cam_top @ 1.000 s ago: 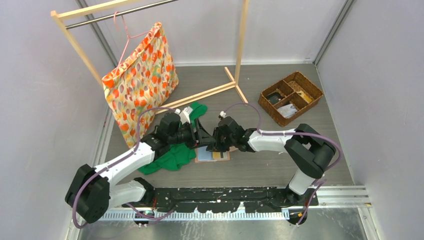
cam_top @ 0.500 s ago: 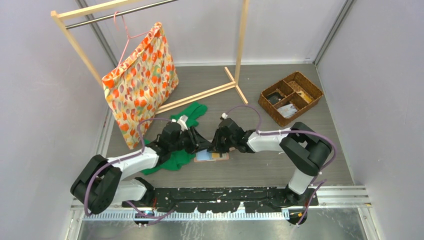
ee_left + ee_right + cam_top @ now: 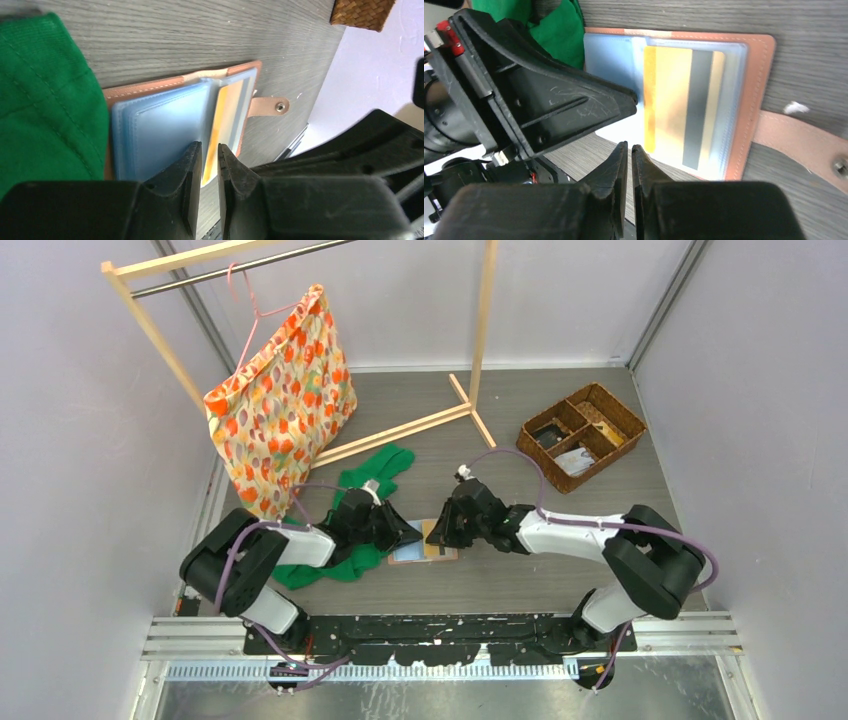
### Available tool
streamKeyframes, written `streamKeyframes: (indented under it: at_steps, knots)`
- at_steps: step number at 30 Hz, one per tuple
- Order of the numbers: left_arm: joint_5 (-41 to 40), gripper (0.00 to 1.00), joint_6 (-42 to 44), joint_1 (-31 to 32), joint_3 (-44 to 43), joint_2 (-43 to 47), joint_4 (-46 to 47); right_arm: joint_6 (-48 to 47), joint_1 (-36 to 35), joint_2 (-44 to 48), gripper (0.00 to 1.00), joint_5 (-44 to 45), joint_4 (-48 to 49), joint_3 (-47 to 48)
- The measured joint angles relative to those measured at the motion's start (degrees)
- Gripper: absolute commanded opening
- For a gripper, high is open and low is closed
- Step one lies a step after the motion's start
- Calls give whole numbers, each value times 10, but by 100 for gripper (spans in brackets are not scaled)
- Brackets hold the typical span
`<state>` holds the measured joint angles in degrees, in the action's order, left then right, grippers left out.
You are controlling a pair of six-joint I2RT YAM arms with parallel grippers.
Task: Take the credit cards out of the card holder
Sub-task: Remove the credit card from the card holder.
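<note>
Both jaws had just narrowed: the left gripper [image 3: 206, 165], at 9 o'clock of the open card holder [image 3: 425, 552] on the tabletop [image 3: 510, 585], straddled its sleeve edge. The right gripper [image 3: 630, 150], at 3 o'clock, was nearly closed on nothing visible. The yellow card [image 3: 669, 100] was not yet out.

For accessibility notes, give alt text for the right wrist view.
An open salmon card holder lies on a table, a gold card in its clear sleeve. The right pincer, nearly closed, is at the sleeve's near edge; the left pincer sits alongside.
</note>
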<state>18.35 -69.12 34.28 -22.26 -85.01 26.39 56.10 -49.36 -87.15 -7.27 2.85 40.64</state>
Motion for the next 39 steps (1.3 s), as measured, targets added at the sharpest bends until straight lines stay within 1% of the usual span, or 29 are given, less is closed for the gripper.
streamKeyframes:
  at_steps: [3,6,14,24,39]
  knots:
    - [11,19,-10,0,0,-29,27,-4,6,26,13,14,-21,-10]
    - [16,21,-12,0,0,-35,43,-5,28,51,13,21,-36,-21]
    - [22,28,-7,0,-2,-34,44,-7,96,48,16,3,-31,-37]
    - [27,28,-2,0,-2,-34,42,-9,99,6,18,-19,-9,-37]
    - [40,28,3,0,-7,-52,52,-2,100,-37,19,-48,48,-39]
